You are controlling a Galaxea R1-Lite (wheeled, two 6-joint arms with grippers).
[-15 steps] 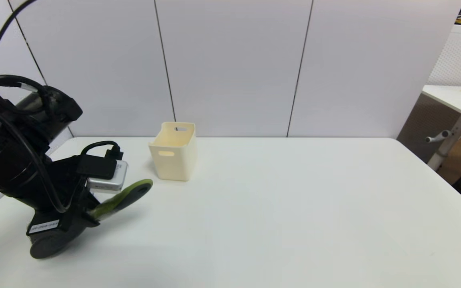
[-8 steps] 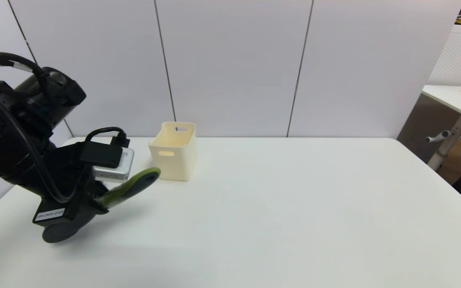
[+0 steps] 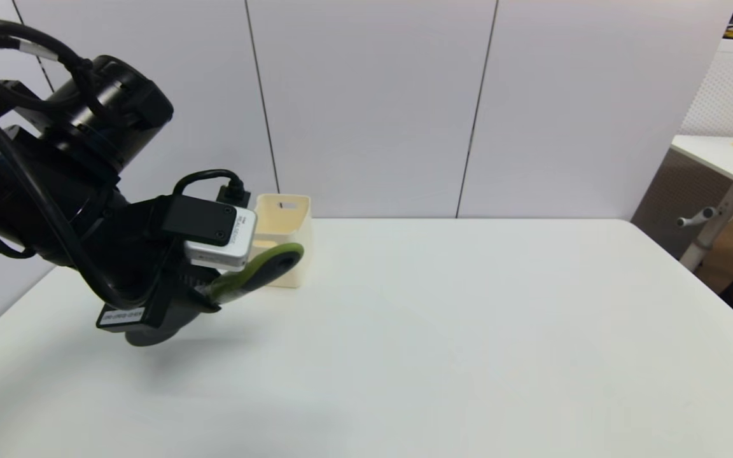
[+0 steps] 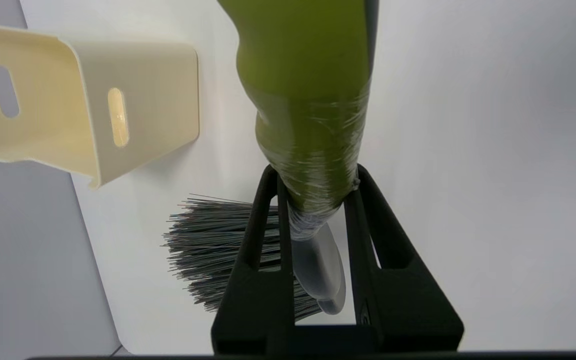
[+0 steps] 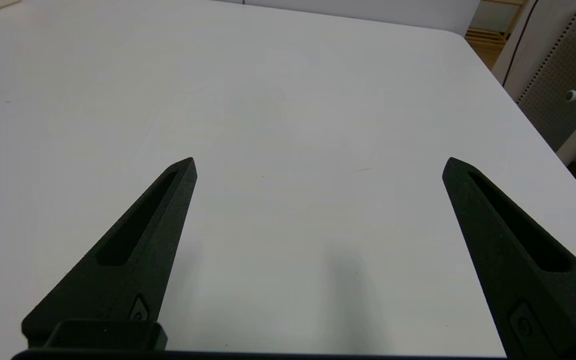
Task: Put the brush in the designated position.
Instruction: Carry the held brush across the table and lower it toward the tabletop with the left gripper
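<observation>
Your left claw (image 4: 313, 185) is clamped on the brush (image 4: 308, 100); its handle points toward the bin (image 3: 284, 219) just beyond. Right claw (image 5: 318, 167) hangs apart.

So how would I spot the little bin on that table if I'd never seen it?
Start at the white table and follow its far edge along the wall toward the left. There stands the bin, just behind the brush in the left gripper. It is a small cream open-topped box with slot handles.

A white table (image 3: 443, 331) carries a cream bin (image 3: 285, 219) near its far edge.
</observation>
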